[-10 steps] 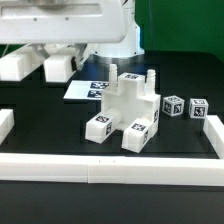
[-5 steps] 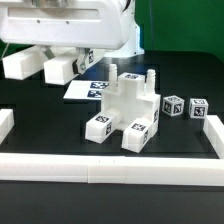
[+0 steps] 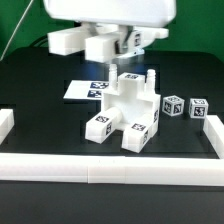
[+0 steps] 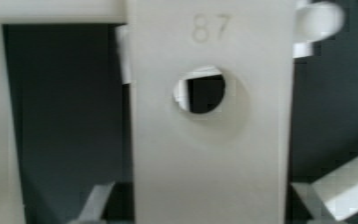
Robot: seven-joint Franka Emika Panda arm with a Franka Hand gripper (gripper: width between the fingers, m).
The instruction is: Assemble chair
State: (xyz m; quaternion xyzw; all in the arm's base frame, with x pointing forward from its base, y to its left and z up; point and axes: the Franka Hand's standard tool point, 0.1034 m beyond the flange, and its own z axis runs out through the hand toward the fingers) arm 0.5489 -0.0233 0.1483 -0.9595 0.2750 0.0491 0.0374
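The partly built chair (image 3: 126,110) stands mid-table, a white blocky structure with tag markers on its front feet. Two loose small tagged cubes (image 3: 173,105) (image 3: 198,108) lie to the exterior view's right of it. My gripper (image 3: 112,45) hangs above and behind the chair, mostly hidden under the white arm housing, and a white blocky part (image 3: 68,40) sticks out beside it. In the wrist view my gripper (image 4: 211,205) is shut on a flat white panel (image 4: 211,150) with a round hole, which fills the gap between the fingers (image 4: 105,200).
The marker board (image 3: 85,88) lies flat behind the chair. Long white border rails run along the front (image 3: 110,168), with short ones at the exterior view's left (image 3: 5,124) and right (image 3: 213,130). The table top is black.
The arm has swung up and toward the exterior view's right, carrying the white part with it. The chair and the cubes have not moved.
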